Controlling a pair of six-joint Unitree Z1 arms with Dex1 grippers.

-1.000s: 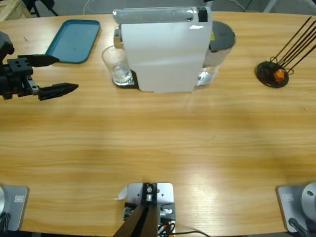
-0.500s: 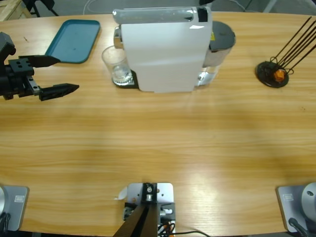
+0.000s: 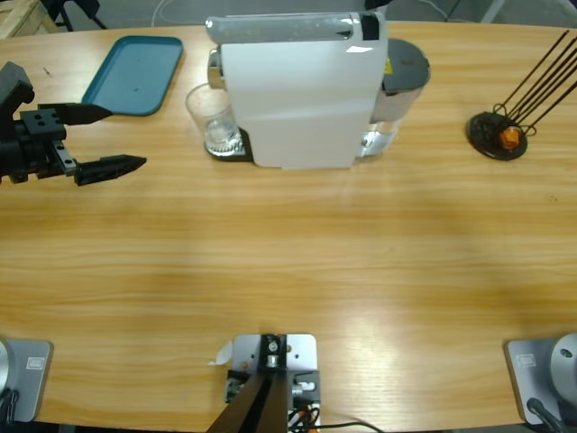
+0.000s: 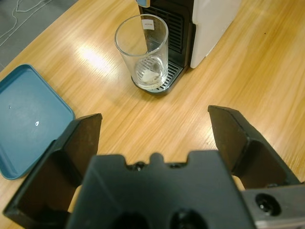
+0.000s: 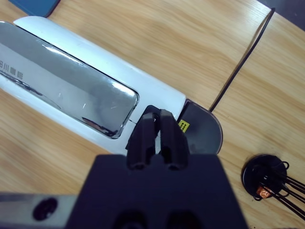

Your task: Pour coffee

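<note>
A small clear glass tumbler (image 3: 213, 122) stands on the black drip tray of the white coffee machine (image 3: 297, 95). In the left wrist view the tumbler (image 4: 143, 50) holds no coffee. My left gripper (image 3: 115, 139) is open and empty, level with the tumbler and well to its left, with its jaws pointing at it. My right gripper (image 5: 156, 119) is shut on nothing. It hovers over the machine's silver top lid (image 5: 62, 90).
A teal tray (image 3: 135, 72) lies at the back left, also seen in the left wrist view as a teal tray (image 4: 26, 119). A black wire capsule stand (image 3: 500, 133) with an orange capsule sits at the far right. A black cable (image 5: 240, 57) runs behind the machine.
My left gripper has barely moved, still open. Nothing else has moved.
</note>
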